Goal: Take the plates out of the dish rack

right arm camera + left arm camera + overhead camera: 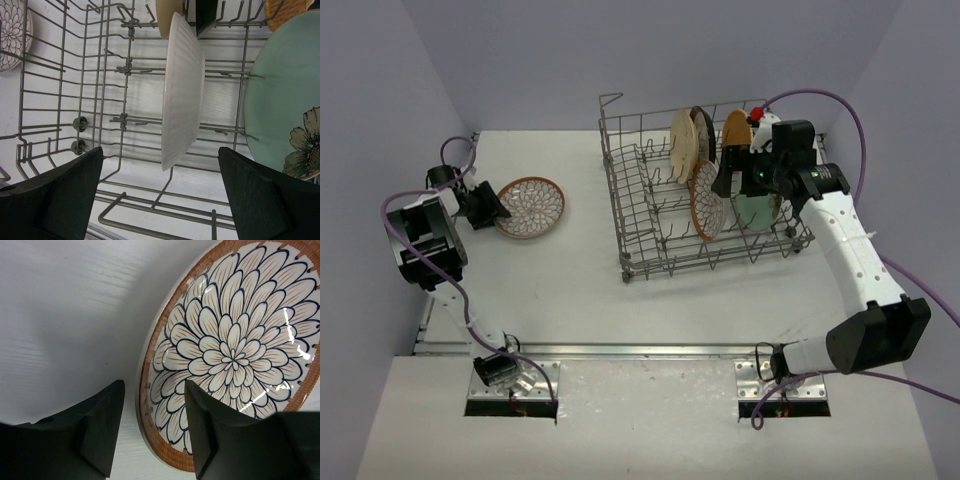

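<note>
The grey wire dish rack (650,215) holds a cream plate (686,133), a dark brown plate (704,128), an orange-tan plate (736,130), a floral plate (708,200) and a mint green plate (758,210), all on edge. A second floral plate (530,207) lies flat on the table at the left. My left gripper (492,205) is open and its jaws straddle that plate's left rim (150,390). My right gripper (728,180) is open wide above the rack. The rack's floral plate, seen edge-on (182,90), stands between its jaws without touching them, and the mint plate (285,100) is to the right.
The rack's upright tines (125,65) and a raised corner loop (609,99) stand around the plates. The left third of the rack has no plates. Purple cables trail from both arms. The table's near edge (620,350) runs in front of the arm bases.
</note>
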You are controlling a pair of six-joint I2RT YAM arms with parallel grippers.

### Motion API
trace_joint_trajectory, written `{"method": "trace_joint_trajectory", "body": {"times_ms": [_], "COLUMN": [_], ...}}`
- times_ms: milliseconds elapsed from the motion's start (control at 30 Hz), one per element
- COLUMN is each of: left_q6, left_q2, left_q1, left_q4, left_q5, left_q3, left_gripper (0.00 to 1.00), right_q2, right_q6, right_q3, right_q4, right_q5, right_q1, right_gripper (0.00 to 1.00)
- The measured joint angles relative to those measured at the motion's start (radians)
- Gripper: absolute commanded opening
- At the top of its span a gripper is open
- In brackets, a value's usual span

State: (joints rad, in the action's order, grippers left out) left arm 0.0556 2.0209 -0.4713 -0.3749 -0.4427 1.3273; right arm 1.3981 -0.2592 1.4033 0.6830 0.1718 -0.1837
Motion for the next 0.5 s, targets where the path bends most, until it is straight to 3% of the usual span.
{"method": "trace_joint_trajectory", "body": {"times_ms": [67, 333, 500], "left_q6": [-0.008, -0.104, -0.17], "left_q2": [-0.011, -0.241, -0.539], "left_q1": [0.0, 0.001, 0.05], "left_q4": [0.004, 0.013, 0.059], "left_q5": [0.021, 0.075, 0.166], "left_q3": [-0.005, -0.065, -0.091], "left_gripper": [0.66, 0.7, 0.83], "right_q2": [0.005, 0.007, 0.036], "right_q6": [-0.003, 0.02, 0.075], "right_q3": [-0.001, -0.011, -0.002], "right_q4": [-0.001, -0.018, -0.032], "right_q5": [0.003, -0.068, -0.232], "right_q1": [0.0, -0.006, -0.087], "right_gripper": [0.92, 0.83, 0.82]}}
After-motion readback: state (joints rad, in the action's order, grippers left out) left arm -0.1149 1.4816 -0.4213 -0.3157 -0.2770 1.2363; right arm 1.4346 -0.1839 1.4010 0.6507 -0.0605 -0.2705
